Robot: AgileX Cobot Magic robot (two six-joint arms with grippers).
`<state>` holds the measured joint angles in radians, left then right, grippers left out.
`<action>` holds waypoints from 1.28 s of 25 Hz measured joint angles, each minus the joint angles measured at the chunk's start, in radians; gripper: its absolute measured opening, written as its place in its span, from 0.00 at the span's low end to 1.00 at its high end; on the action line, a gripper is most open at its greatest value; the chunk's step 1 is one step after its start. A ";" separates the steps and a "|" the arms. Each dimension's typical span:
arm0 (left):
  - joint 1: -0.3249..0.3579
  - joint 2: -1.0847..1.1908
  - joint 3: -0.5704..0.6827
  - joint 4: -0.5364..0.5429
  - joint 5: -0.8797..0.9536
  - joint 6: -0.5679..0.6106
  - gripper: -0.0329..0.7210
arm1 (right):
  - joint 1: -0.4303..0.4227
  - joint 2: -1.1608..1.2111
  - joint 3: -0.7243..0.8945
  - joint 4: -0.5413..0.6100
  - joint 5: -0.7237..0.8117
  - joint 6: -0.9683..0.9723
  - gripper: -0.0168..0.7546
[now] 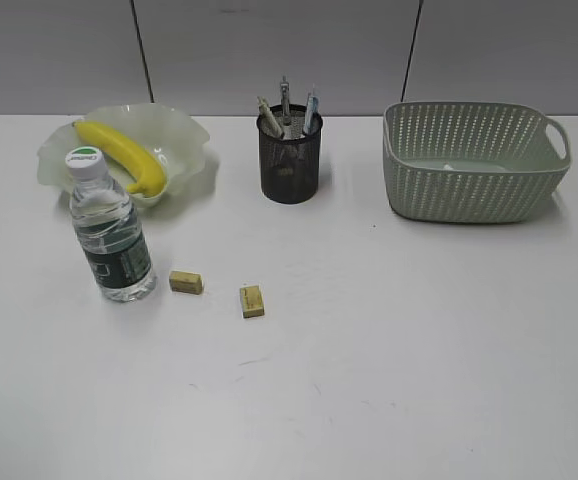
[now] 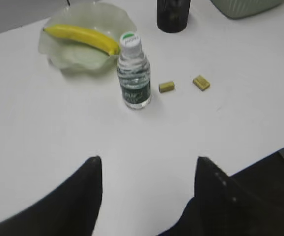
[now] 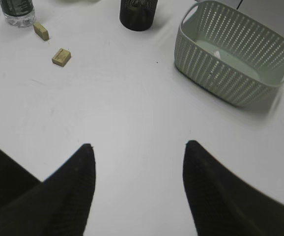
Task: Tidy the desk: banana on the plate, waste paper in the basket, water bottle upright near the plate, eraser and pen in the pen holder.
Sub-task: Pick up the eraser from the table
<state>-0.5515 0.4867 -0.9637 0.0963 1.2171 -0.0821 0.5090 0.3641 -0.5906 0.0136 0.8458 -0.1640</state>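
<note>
White desk (image 1: 419, 350) against grey wall panels. One banana (image 1: 124, 155) lying in one wavy green plate (image 1: 184, 130); one water bottle (image 1: 109, 230) upright just in front of the plate. One mesh pen holder (image 1: 290, 160) holding three pens (image 1: 285, 105). One green basket (image 1: 474, 160), a scrap of white paper (image 3: 216, 52) inside. Two tan erasers, one beside the bottle (image 1: 186, 282), one further right (image 1: 252, 301), both loose on the desk. Left gripper (image 2: 147, 172) and right gripper (image 3: 137, 162) spread apart, empty, clear of everything. Likely risks: bottle toppled when reaching for the nearer eraser; small erasers slipping from the jaws.
</note>
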 joint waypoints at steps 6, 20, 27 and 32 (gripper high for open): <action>0.000 -0.255 0.290 0.000 -0.078 -0.007 0.63 | 0.000 0.324 -0.116 0.049 -0.136 -0.118 0.61; 0.000 -0.401 0.426 0.007 -0.157 -0.007 0.60 | 0.066 1.060 -0.583 0.194 -0.185 -0.383 0.61; 0.000 -0.401 0.426 0.008 -0.160 -0.009 0.60 | 0.224 1.391 -0.801 0.120 -0.195 -0.420 0.61; 0.000 -0.401 0.426 0.008 -0.161 -0.010 0.60 | 0.265 1.639 -1.004 0.116 -0.108 -0.421 0.61</action>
<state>-0.5515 0.0857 -0.5378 0.1040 1.0560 -0.0916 0.7736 2.0034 -1.5945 0.1293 0.7381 -0.5853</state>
